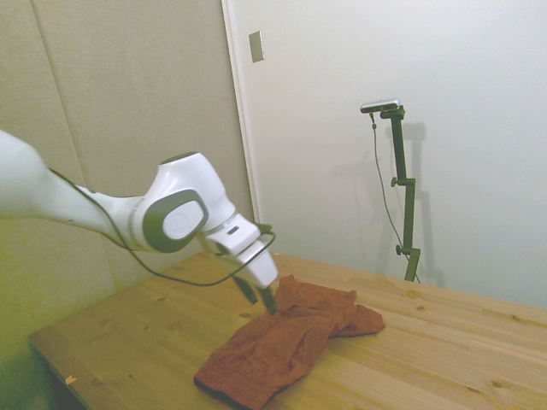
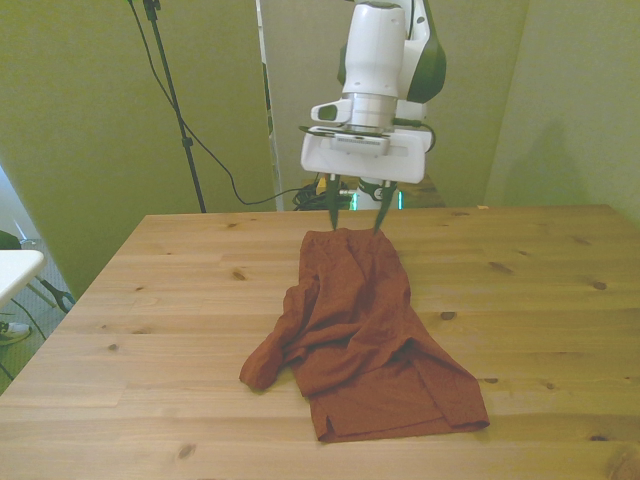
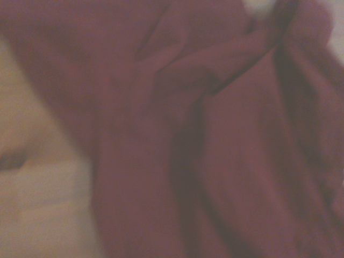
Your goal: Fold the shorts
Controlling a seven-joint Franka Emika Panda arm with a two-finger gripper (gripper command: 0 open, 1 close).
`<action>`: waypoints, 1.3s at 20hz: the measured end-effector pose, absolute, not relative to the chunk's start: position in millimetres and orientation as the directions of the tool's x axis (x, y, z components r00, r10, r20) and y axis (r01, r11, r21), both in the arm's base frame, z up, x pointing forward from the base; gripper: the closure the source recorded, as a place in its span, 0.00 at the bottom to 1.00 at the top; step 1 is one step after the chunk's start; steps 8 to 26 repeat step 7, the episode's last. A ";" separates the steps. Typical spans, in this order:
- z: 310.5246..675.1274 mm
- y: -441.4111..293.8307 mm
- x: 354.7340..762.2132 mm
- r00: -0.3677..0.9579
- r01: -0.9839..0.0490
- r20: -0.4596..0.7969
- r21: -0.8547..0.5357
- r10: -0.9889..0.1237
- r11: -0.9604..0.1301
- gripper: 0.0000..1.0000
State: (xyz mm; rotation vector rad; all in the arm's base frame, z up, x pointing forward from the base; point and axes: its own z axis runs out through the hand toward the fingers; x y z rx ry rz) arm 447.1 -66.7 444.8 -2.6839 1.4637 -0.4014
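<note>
In the side view, the gripper (image 1: 260,298) is hanging at the centre of the frame, its two dark fingers apart and their tips just at the upper edge of the shorts (image 1: 286,342). The rust-red garment is lying rumpled on the wooden table (image 1: 137,342), running from the centre down toward the lower middle. I judge the arm is setting up the first grasp, not yet pinching cloth.

In the front view, the gripper (image 2: 355,220) is sitting at upper centre with its jaws spread, straddling the far edge of the shorts (image 2: 365,340), which are sprawling down to the lower middle, one flap trailing toward the front view's left. The table (image 2: 560,300) is showing bare wood on both sides. The next move, I reckon, calls for closing on that edge and carrying it toward the near hem.

In the wrist view, blurred folds of the shorts (image 3: 215,150) are filling most of the frame, with a patch of table (image 3: 37,204) beside them. Nothing seems to be blocking the fold.
</note>
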 end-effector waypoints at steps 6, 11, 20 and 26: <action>448.6 -10.0 359.9 0.623 -0.762 0.074 -0.166 -0.779 -0.626 0.00; 453.7 -7.2 349.3 0.626 -0.759 0.077 -0.168 -0.776 -0.629 0.00; 453.7 -7.2 349.3 0.626 -0.759 0.077 -0.168 -0.776 -0.629 0.00; 453.7 -7.2 349.3 0.626 -0.759 0.077 -0.168 -0.776 -0.629 0.00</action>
